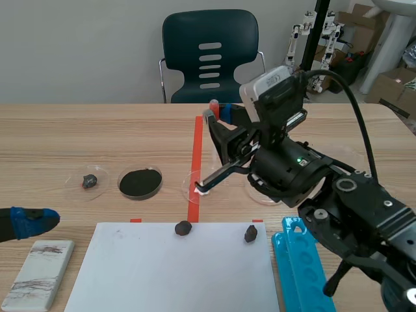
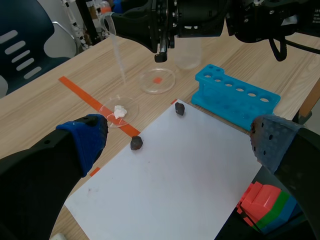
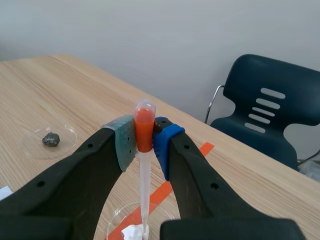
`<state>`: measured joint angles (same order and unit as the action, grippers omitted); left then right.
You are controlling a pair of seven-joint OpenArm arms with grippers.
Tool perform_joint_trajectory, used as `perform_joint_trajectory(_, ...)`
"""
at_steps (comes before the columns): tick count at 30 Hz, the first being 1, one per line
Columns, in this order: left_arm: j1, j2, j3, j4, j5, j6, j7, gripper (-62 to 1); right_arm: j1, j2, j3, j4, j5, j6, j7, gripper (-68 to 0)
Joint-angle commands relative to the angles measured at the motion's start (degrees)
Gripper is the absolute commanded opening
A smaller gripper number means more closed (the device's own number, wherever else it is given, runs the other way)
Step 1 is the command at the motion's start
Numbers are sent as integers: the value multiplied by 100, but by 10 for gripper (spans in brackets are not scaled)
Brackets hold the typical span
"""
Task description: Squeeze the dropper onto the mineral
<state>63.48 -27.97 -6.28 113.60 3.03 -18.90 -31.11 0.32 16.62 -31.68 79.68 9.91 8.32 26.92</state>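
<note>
Over the dish (image 2: 131,104) | your right gripper (image 3: 144,140) clamps the dropper (image 3: 144,175), tip beside white mineral (image 3: 133,233) | your left gripper (image 2: 177,137) wide open, empty

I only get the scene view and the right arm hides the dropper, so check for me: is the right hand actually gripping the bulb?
Observer: Yes. The right wrist view shows the right hand shut on the dropper, pads pressing its orange bulb.
Operator: Is the tip over the mineral?
Observer: In the left wrist view the tip lines up over the white mineral in its clear dish, seemingly with a gap.
Operator: And the left hand?
Observer: The left hand is open, holding nothing.
</note>
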Motion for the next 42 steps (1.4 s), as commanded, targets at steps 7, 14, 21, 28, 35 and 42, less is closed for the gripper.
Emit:
perform_joint_trajectory(7,13,15,22,70,-61,11,-83,-11,673,-431,-264,-693,44,-24,87,-584)
perform_joint_trajectory(14,13,17,22,70,-61,11,-83,-11,909,-702,-376,-1248,42,-160,111,-584)
perform_joint_trajectory(21,13,17,22,70,-61,11,-83,-11,938,-855,-376,-1482,39,-282,170,-584)
perform_joint_trajectory(28,13,15,22,70,-61,11,-83,-11,1008,-887,-376,-1679,-7,-299,195,-584)
perform_joint_trajectory(35,13,17,22,70,-61,11,-83,-11,1032,-885,-376,-1729,-26,-450,199,-584)
perform_joint_trajectory(42,13,17,22,70,-61,11,-83,-11,1032,-885,-376,-1729,-28,-448,348,-584)
